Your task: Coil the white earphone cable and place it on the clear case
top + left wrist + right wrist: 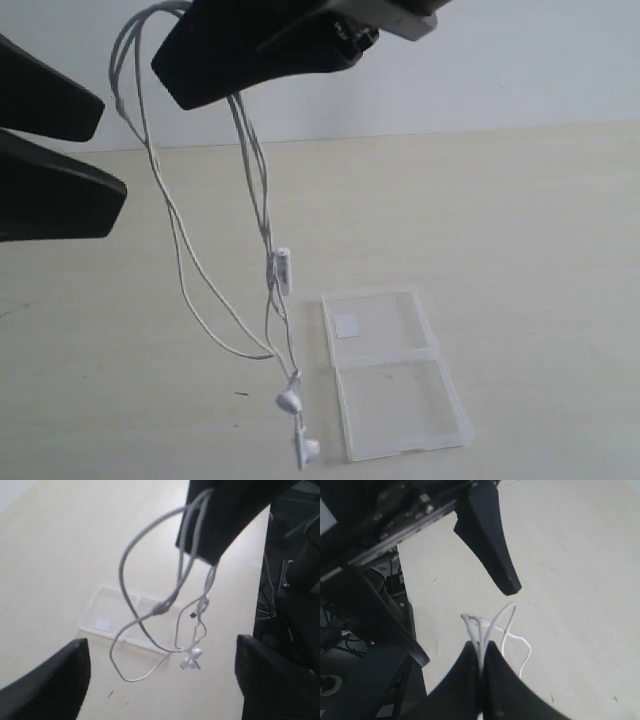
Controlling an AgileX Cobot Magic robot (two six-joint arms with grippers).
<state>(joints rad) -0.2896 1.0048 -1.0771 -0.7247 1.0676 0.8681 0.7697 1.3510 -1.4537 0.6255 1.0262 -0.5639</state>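
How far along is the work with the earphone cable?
Done: several strands of the white earphone cable are pinched in the shut right hand. In hand: long loops hang loose, earbuds dangling beside the clear case; the left hand is open. Left: finish the coil and set it on the empty case.

Worktop: your worktop (pixel 520 220) is a pale cream, matte surface filling most of each view.
Wall: a plain white wall (pixel 520 70) rises behind its far edge in the exterior view.
Marks: you can spot a small dark speck (pixel 241 393) on the worktop, and a tiny cross-shaped mark (pixel 615 698) in the right wrist view.
Beyond the edge: dark cables (pixel 267 611) lie in shadow.
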